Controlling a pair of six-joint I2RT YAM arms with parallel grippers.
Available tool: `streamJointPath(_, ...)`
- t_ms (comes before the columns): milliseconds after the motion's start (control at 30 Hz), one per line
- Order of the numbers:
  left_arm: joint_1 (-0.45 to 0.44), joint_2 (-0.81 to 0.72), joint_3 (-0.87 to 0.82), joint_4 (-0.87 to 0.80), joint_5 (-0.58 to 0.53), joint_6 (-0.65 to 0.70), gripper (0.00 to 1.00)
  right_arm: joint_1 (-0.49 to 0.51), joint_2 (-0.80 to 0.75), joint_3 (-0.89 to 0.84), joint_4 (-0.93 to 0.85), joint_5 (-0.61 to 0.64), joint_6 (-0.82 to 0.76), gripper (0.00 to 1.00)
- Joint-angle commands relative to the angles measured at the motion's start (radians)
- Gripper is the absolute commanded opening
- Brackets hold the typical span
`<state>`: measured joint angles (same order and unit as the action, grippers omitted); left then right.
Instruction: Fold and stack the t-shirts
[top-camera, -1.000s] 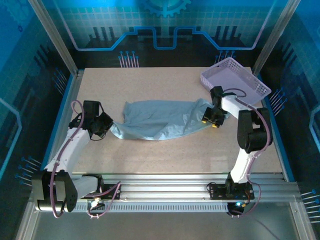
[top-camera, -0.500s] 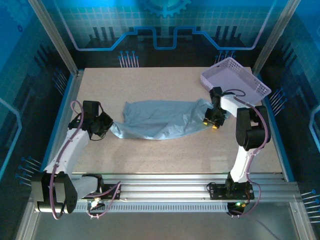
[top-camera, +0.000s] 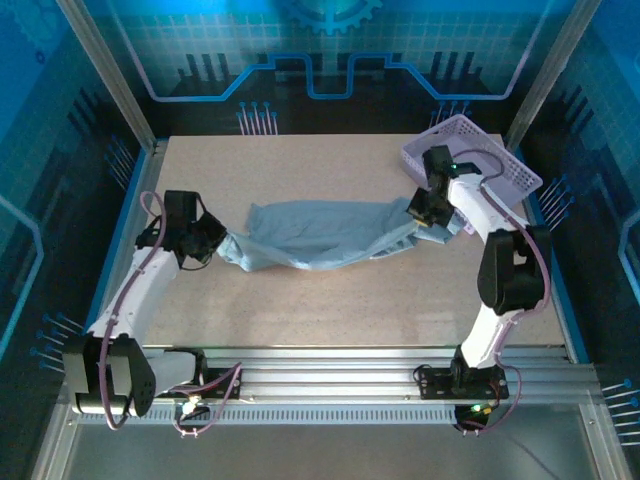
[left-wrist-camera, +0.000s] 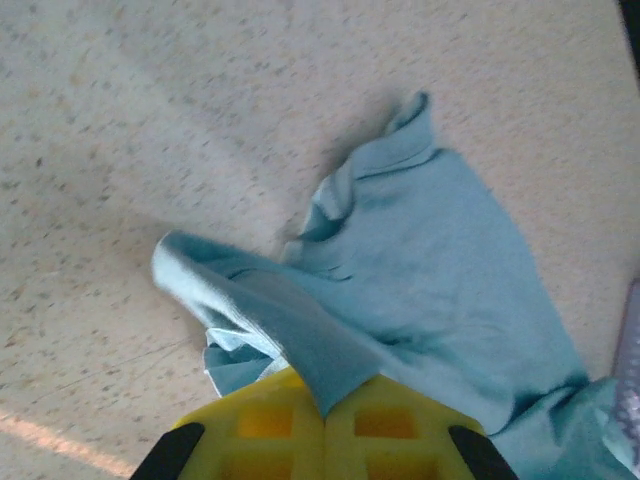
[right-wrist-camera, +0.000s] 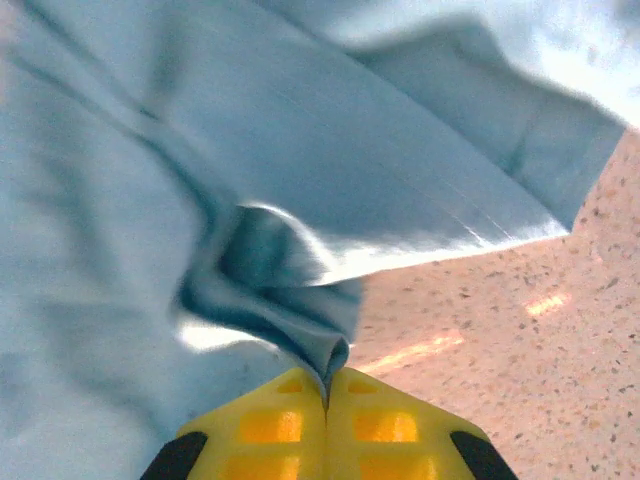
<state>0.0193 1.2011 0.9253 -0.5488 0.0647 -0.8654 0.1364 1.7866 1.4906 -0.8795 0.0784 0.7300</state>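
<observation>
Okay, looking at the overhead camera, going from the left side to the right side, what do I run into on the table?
From the left: left gripper, fingers shut on one end of the cloth → t-shirt, strung out between the arms → right gripper, fingers shut on its other end → lavender basket.

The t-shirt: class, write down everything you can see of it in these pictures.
The t-shirt is thin, soft, pale grey-blue cloth, creased and bunched, no print showing. It lies stretched sideways across the speckled table. The left claw is shut on a fold at its left end, the right claw on a pinched fold at its right end.
</observation>
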Motion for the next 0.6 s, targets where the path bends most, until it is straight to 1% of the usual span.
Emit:
streamJointPath(0,-0.005,0.018,0.129,-0.003,-0.010,0.011,0.00,0.018,-0.079,0.102,-0.092,0.017,0.011,0.00)
streamJointPath(167,0.001,0.049,0.327,-0.034,-0.046,0.030,0.00,0.018,-0.146,0.256,-0.096,0.006,-0.008,0.00)
streamJointPath(267,0.002,0.035,0.422,-0.056,-0.080,0.040,0.00,0.018,-0.209,0.305,-0.075,0.019,-0.018,0.00)
streamJointPath(433,0.005,-0.079,0.477,-0.064,-0.138,0.047,0.00,0.006,-0.371,0.279,-0.023,0.026,-0.024,0.00)
streamJointPath(567,0.006,-0.228,0.477,-0.055,-0.198,0.072,0.00,-0.009,-0.558,0.192,0.047,0.027,-0.026,0.00)
